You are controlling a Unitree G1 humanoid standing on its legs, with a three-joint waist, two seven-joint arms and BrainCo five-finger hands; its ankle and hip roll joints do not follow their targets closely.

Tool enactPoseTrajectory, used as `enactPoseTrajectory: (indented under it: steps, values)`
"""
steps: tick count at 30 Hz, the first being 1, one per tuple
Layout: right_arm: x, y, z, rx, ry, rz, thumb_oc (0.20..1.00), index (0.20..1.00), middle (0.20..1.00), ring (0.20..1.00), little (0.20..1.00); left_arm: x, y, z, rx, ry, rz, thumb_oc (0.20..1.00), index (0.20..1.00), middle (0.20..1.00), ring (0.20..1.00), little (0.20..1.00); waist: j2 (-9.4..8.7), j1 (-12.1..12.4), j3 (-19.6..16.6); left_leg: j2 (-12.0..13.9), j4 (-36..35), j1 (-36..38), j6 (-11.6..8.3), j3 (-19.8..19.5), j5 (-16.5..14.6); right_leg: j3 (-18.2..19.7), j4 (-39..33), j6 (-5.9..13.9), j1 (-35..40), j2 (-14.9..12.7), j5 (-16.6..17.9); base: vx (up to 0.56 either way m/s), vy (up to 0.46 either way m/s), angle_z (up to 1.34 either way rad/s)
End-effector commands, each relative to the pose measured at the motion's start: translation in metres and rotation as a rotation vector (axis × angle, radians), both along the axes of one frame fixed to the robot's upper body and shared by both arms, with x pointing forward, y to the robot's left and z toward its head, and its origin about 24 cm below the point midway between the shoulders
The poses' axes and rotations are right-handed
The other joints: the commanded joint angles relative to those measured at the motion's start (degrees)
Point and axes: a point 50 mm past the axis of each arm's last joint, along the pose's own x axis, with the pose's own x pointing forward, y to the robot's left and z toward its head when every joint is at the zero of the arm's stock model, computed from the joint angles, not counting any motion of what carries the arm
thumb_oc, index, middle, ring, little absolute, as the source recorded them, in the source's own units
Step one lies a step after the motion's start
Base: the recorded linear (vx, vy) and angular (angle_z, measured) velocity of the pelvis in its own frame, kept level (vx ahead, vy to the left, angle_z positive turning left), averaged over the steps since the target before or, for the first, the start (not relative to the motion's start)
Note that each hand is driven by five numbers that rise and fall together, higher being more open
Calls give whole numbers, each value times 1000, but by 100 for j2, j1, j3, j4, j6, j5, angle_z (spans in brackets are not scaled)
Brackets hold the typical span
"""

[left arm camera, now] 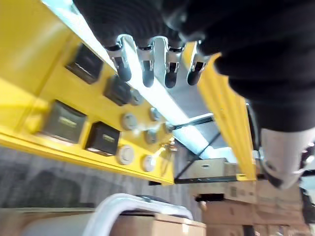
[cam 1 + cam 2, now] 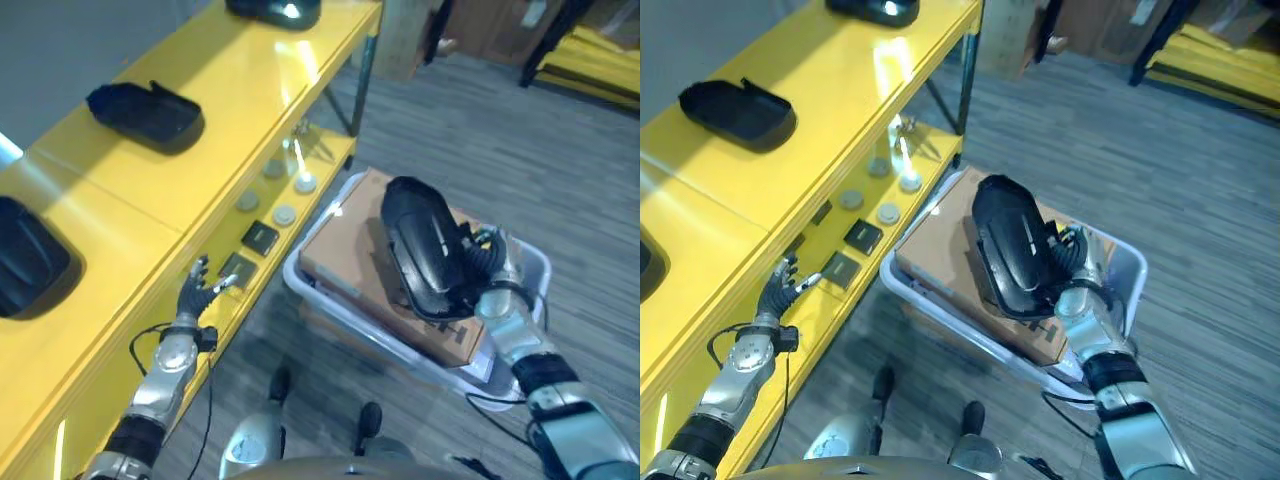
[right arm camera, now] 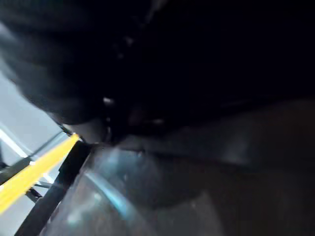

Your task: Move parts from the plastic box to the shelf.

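A long, glossy black part lies tilted over the cardboard box that sits inside the clear plastic box. My right hand is at the part's right side, with its fingers curled round the edge. The yellow shelf carries black parts on its top board: one in the middle, one at the left and one at the far end. My left hand hovers by the lower shelf's front edge, its fingers straight and spread, holding nothing.
On the lower shelf lie small black square pieces and grey round discs. Grey floor surrounds the plastic box. Cardboard boxes and another yellow rack stand at the far side of the room.
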Motion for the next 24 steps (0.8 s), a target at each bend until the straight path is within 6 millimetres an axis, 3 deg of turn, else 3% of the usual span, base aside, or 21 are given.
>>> enactPoseTrajectory:
  steps: [1,4,7,14,18,24]
  values:
    - [9,-6,24,-119,-129,-29,200,200,200,200,200,3,-7,-4,-60,-16,-57,1000,1000,1000,1000,1000,-356,75,-503,254,63,48,-22,380,-624,204,179,276,-79,-368,-450,53,-87,-41]
    - [6,4,40,-155,-199,27,200,200,200,200,200,8,-16,6,-111,-53,-94,1000,1000,1000,1000,1000,-367,21,-586,316,48,192,-36,437,-650,293,189,244,-1,-327,-498,38,-60,-50]
    - [1,29,63,-218,-308,134,200,200,200,200,200,24,-49,32,-262,-144,-190,1000,1000,1000,1000,1000,-385,-104,-770,428,38,377,-61,529,-652,408,191,199,119,-240,-542,22,-91,-16]
    - [3,71,76,-239,-396,265,200,200,200,200,200,34,-111,56,-492,-159,-402,1000,1000,1000,1000,1000,-353,-251,-948,481,21,553,-73,527,-697,458,184,151,271,-162,-597,15,-22,-4]
    - [8,87,77,-272,-401,322,200,200,200,200,200,34,-127,57,-519,-131,-451,1000,1000,1000,1000,1000,-350,-260,-973,464,19,546,-76,498,-682,434,187,141,285,-159,-596,-3,5,2]
    - [13,109,79,-273,-405,397,200,200,200,200,200,36,-131,55,-522,-104,-449,1000,1000,1000,1000,1000,-347,-227,-961,431,28,517,-63,450,-666,409,196,134,283,-174,-571,-11,12,7]
